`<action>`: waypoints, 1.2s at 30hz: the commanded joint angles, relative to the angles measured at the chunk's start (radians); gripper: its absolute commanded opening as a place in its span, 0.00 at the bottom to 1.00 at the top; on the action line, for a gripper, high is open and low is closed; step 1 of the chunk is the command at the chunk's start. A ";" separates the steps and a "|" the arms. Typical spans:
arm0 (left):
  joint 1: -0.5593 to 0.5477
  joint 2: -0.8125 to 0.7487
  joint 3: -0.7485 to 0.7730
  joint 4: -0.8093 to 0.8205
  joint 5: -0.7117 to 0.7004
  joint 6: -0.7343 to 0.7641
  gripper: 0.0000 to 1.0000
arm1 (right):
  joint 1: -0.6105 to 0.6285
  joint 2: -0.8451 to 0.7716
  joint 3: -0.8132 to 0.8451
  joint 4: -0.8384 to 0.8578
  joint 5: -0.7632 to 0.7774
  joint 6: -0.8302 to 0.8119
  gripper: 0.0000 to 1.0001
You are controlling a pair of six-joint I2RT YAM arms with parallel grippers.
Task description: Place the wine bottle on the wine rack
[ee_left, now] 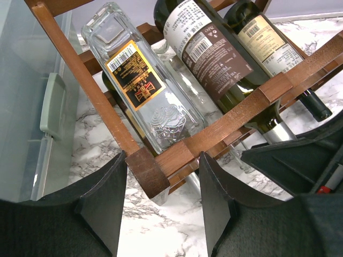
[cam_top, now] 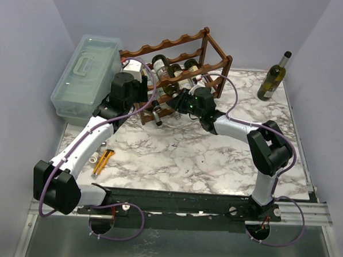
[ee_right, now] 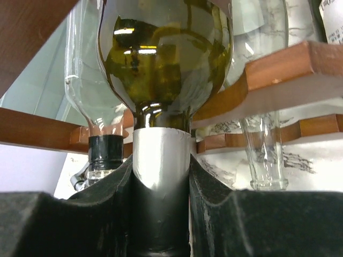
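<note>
Right gripper (ee_right: 161, 166) clamped on foil-wrapped neck of dark green wine bottle (ee_right: 166, 69), handling it by neck. Bottle's belly already inside wine rack (ee_right: 278, 64), against scalloped rail, just ahead of fingers, beside clear bottle (ee_right: 86, 80). Left gripper (ee_left: 163, 160) part-open, straddling rack's front corner, both fingers gripping it, likely bracing rack against push

wine rack (cam_top: 164, 44) is dark reddish-brown wood, three tiers of wavy rails, open sides; wine bottle (ee_right: 161, 80) is dark green glass with a silver foil neck, lying on its side across the rails, neck poking out front, pinched in the right gripper (ee_right: 161, 166)
</note>
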 commanded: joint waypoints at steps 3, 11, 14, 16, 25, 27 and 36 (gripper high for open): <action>-0.014 0.038 -0.011 -0.009 0.043 0.018 0.40 | -0.001 0.040 0.155 0.051 -0.010 -0.106 0.01; -0.014 0.041 -0.010 -0.011 0.049 0.012 0.39 | -0.003 0.089 0.223 -0.038 0.021 -0.104 0.14; -0.014 0.037 -0.011 -0.012 0.055 0.010 0.38 | -0.002 0.093 0.227 -0.077 0.018 -0.094 0.30; -0.014 0.036 -0.011 -0.012 0.054 0.011 0.38 | -0.002 0.088 0.219 -0.103 0.022 -0.082 0.40; -0.015 0.051 -0.007 -0.012 0.082 -0.008 0.38 | -0.003 0.026 0.153 -0.149 0.030 -0.077 0.69; -0.015 0.058 -0.010 -0.012 0.079 -0.009 0.38 | -0.003 0.002 0.127 -0.158 0.027 -0.076 0.73; -0.021 0.077 -0.009 -0.018 0.039 -0.011 0.37 | -0.002 -0.091 0.080 -0.318 0.070 -0.129 0.94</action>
